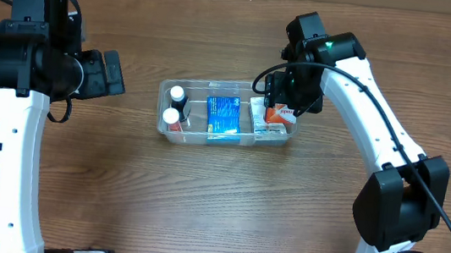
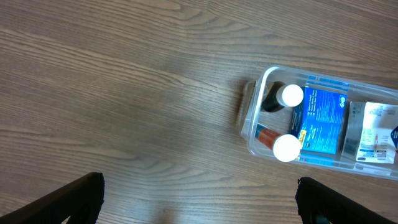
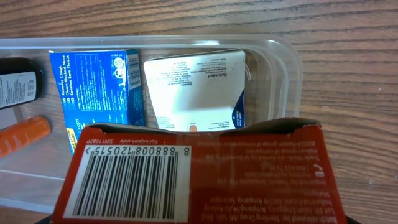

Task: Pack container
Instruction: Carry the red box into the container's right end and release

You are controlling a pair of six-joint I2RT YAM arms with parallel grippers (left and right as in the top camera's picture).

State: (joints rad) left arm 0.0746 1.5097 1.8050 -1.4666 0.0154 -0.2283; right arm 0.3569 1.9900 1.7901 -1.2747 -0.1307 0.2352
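The clear plastic container (image 1: 164, 94) sits mid-table. It holds two white-capped bottles (image 1: 178, 94) at its left end, a blue box (image 1: 223, 115) in the middle and a white box (image 3: 194, 90) at the right. My right gripper (image 1: 283, 107) is over the container's right end, shut on a red box with a barcode (image 3: 199, 171), held above the white box. Its fingers are hidden behind the box. My left gripper (image 2: 199, 202) is open and empty over bare table, left of the container (image 2: 252, 127).
Wooden tabletop all round. The left arm (image 1: 20, 60) stands at the left, the right arm's base (image 1: 395, 205) at the right front.
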